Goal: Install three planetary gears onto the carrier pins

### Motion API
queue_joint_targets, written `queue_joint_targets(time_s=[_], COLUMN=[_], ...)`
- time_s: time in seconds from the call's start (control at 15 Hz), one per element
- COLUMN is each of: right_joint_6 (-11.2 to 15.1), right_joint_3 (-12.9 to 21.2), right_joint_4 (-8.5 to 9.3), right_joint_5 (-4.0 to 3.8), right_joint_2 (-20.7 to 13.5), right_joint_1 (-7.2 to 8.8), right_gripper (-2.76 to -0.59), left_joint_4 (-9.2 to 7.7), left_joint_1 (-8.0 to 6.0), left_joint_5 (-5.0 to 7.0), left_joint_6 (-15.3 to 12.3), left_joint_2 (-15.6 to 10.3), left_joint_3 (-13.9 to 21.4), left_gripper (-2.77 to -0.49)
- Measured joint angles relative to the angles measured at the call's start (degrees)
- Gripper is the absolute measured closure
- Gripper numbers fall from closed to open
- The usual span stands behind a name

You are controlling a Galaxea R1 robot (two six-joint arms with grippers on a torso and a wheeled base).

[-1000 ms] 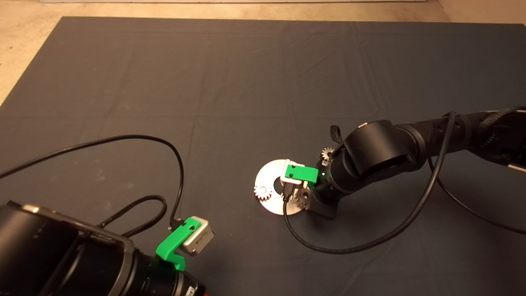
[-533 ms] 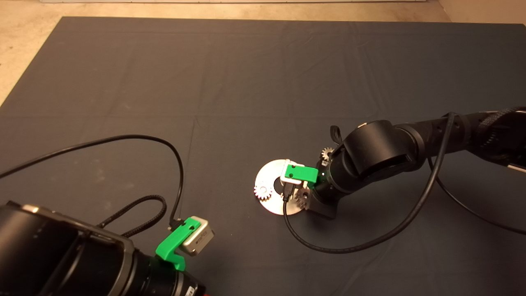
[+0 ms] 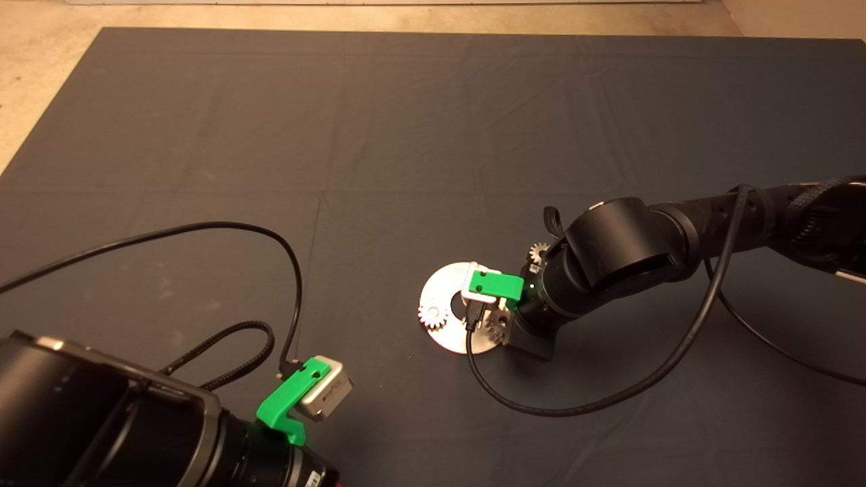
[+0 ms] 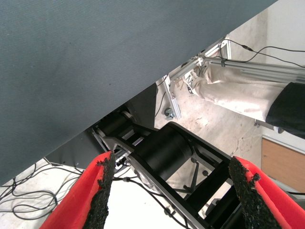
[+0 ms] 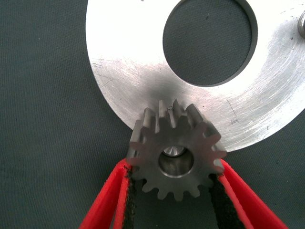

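Silver metal of the carrier disc fills much of the right wrist view, flat on the dark mat with its large round hole in the middle. The right gripper is down at the edge of this disc, and its two red fingers are closed on a planetary gear, one black pad on each side of the teeth. Inside the centre hole of this gear the top of a carrier pin shows, so the gear is over the pin; how deep it sits, I cannot tell. A second pin stands bare at the far rim of the disc.

From the head view, the right arm comes in from the right and covers part of the disc. Another gear sits on the disc at its left edge. A third gear shows just beyond the arm, next to the disc.

At the lower left edge the left gripper waits, and its fingers are wide apart with nothing between them. Its wrist view shows the top of the mat and its edge, a black frame and cables on the floor.
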Motion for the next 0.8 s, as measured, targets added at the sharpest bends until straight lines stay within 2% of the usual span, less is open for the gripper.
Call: queue_joint_targets(time_s=[0.2, 0.33, 0.47, 0.67, 0.8], right_joint_6=[0.0, 0.0, 0.0, 0.0, 0.0], right_joint_3=[0.0, 0.0, 0.0, 0.0, 0.0], right_joint_4=[0.0, 0.0, 0.02, 0.02, 0.02], right_joint_5=[-0.02, -0.03, -0.02, 0.15, 0.15], right_joint_2=[0.0, 0.0, -0.3, -2.2, -5.0], right_joint_1=[0.0, 0.0, 0.0, 0.13, 1.8], right_gripper=[-1.04, -1.16, -1.16, -1.16, -1.16], left_joint_4=[-0.01, 0.01, 0.01, 0.01, 0.01], left_joint_1=[0.0, 0.0, 0.0, 0.0, 0.0], left_joint_5=[-0.02, -0.02, -0.04, -0.04, -0.04], left_joint_6=[0.0, 0.0, 0.0, 0.0, 0.0], left_joint_2=[0.0, 0.0, 0.0, 0.0, -0.1], left_joint_3=[0.0, 0.0, 0.0, 0.0, 0.0], left_gripper=[-1.65, -1.65, -1.65, -1.65, -1.65])
